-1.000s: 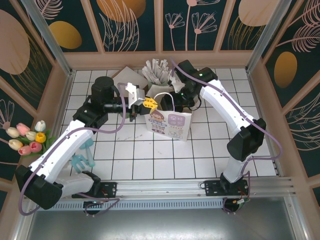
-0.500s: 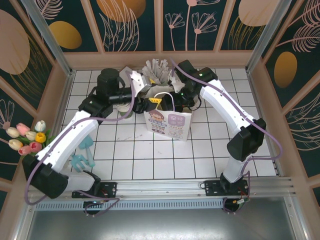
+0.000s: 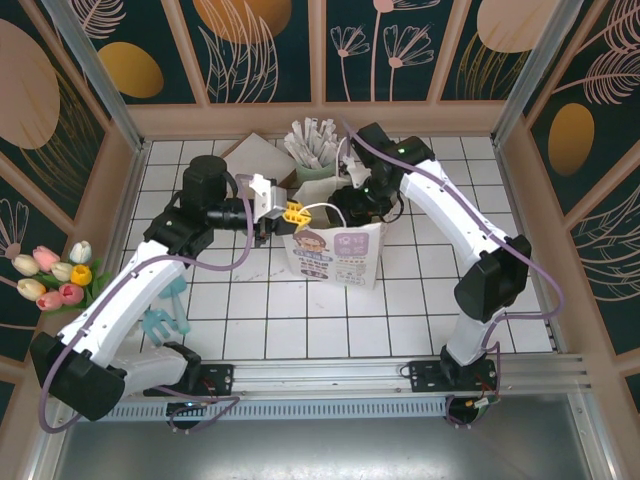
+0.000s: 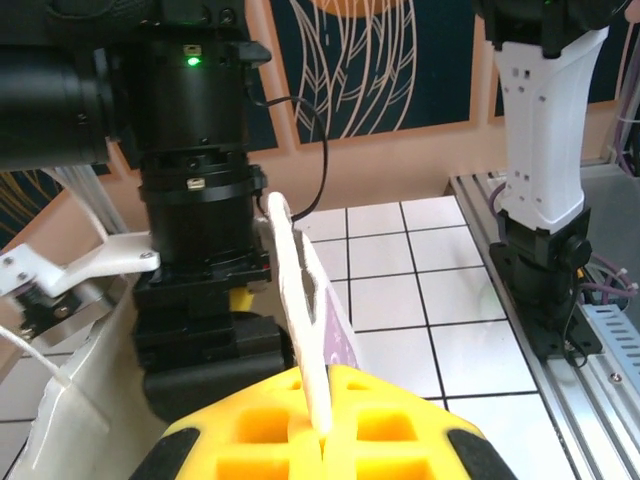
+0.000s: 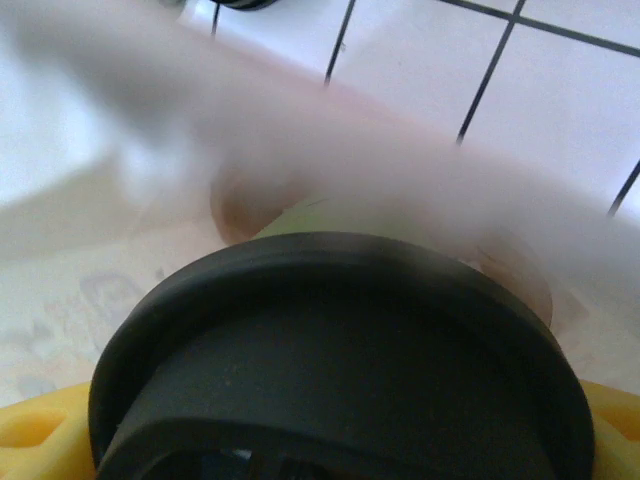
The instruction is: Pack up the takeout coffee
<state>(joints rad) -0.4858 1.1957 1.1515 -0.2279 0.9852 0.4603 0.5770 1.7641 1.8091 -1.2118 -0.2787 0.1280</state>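
left claw pinches the bag rim to hold it open (mouth up) for the coffee cup that right claw grips.

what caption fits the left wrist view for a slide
Left gripper shut on the rim of the paper bag, right arm's dark wrist close beside it

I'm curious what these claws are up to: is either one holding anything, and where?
Left gripper pinches the paper bag by its top edge. Right gripper grips the takeout coffee from both sides near its top.
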